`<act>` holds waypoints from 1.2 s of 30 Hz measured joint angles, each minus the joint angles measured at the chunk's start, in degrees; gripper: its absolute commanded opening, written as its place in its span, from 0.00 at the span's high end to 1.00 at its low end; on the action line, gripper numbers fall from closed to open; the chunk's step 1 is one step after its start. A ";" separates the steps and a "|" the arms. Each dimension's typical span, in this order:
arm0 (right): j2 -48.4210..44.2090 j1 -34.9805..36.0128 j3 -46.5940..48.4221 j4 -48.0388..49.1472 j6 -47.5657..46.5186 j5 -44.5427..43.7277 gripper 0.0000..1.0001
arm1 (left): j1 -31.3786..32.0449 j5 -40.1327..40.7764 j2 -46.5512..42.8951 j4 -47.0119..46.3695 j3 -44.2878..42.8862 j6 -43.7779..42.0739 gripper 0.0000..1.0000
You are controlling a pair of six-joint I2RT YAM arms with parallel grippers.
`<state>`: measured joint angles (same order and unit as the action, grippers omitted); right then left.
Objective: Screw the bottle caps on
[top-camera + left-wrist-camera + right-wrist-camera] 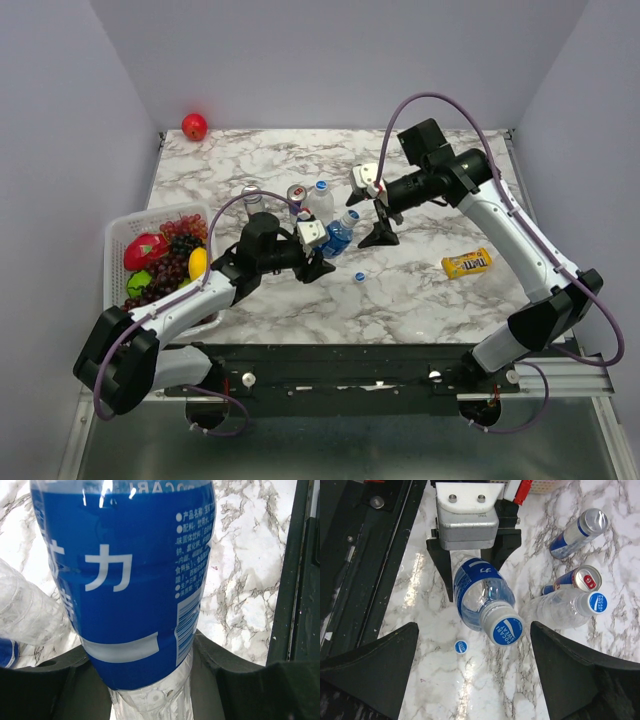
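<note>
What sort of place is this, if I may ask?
Probably a robotics lab test cell: a marble-patterned tabletop boxed in by plain walls, with staged props like a fruit basket and a candy bag.

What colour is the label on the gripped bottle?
The label on the bottle is deep blue with white lettering; clearest in the left wrist view.
</note>
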<state>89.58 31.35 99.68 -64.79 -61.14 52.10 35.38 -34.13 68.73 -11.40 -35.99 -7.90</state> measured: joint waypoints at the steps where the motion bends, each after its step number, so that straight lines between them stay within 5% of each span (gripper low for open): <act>1: 0.00 0.31 -0.17 0.37 -0.44 0.00 0.00 | 0.00 -0.17 0.09 0.11 -0.13 -0.04 1.00; 22: 2.01 0.96 -1.84 -1.44 3.04 -6.84 0.03 | -4.55 -1.60 -0.09 -4.87 -0.26 11.56 1.00; 29: 4.96 -3.32 5.31 -1.86 10.82 -6.93 0.01 | -4.76 -2.38 -0.15 -0.98 -0.33 4.59 1.00; 36: 1.70 -2.23 3.65 3.37 3.52 -0.48 0.00 | -4.13 -5.16 1.25 7.93 -4.63 -4.33 1.00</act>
<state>91.29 29.12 103.33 -61.43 -57.63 51.62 31.24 -39.29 69.97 -3.46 -40.62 -12.23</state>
